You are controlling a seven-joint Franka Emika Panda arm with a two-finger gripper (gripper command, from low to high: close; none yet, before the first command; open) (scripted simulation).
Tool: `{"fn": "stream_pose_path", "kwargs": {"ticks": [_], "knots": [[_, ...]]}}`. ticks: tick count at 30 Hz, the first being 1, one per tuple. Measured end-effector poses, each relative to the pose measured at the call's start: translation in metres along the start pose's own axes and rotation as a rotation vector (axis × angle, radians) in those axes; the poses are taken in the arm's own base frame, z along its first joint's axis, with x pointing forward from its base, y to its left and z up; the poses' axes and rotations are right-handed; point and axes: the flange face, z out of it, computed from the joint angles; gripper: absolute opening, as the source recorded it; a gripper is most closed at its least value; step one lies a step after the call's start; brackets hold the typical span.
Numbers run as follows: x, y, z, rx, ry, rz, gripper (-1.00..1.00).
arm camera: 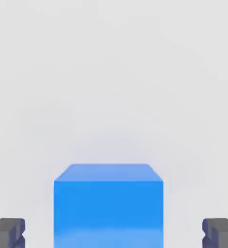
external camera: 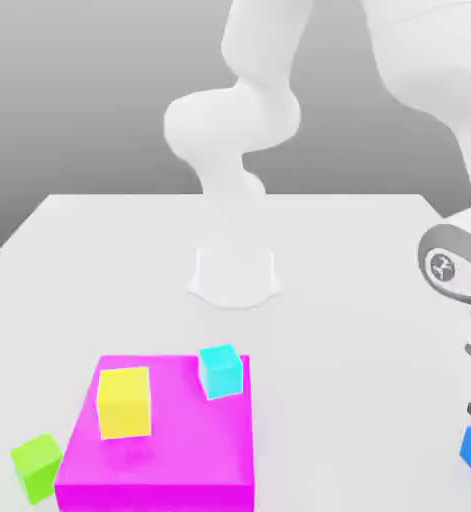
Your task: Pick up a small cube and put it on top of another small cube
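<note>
Blue cube [arm camera: 108,206] sits on the bench [external camera: 359,300] at exterior view's right edge — between the hand's [arm camera: 114,233] fingers, which stand apart, not touching. Looks rigid, light, smooth; best gripped on opposite flat sides.

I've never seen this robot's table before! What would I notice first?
The big flat magenta block at the exterior view's lower left grabs the eye, with a small yellow cube and a small cyan cube sitting on top and a small green cube on the white table beside it. Far off at the right edge, the white robot arm reaches down over a small bright blue cube, which sits between its dark fingertips.
</note>
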Motion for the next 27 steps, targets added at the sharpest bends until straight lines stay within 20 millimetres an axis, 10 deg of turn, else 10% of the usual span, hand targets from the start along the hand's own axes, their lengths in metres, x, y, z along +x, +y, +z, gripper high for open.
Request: {"fn": "stream_pose_path", "kwargs": {"ticks": [6,10,12,18,22,27], "knots": [[0.000,0.000,-0.001,0.000,-0.002,-0.001,-1.00],[0.000,0.001,-0.052,0.000,-0.002,0.000,-1.00],[-0.022,0.035,-0.078,-0.009,-0.002,0.063,-1.00],[-0.131,0.143,-0.139,-0.030,-0.004,0.311,-1.00],[-0.260,0.211,-0.172,-0.028,-0.007,0.567,-1.00],[-0.374,0.222,-0.193,-0.003,-0.003,0.755,-1.00]]}}
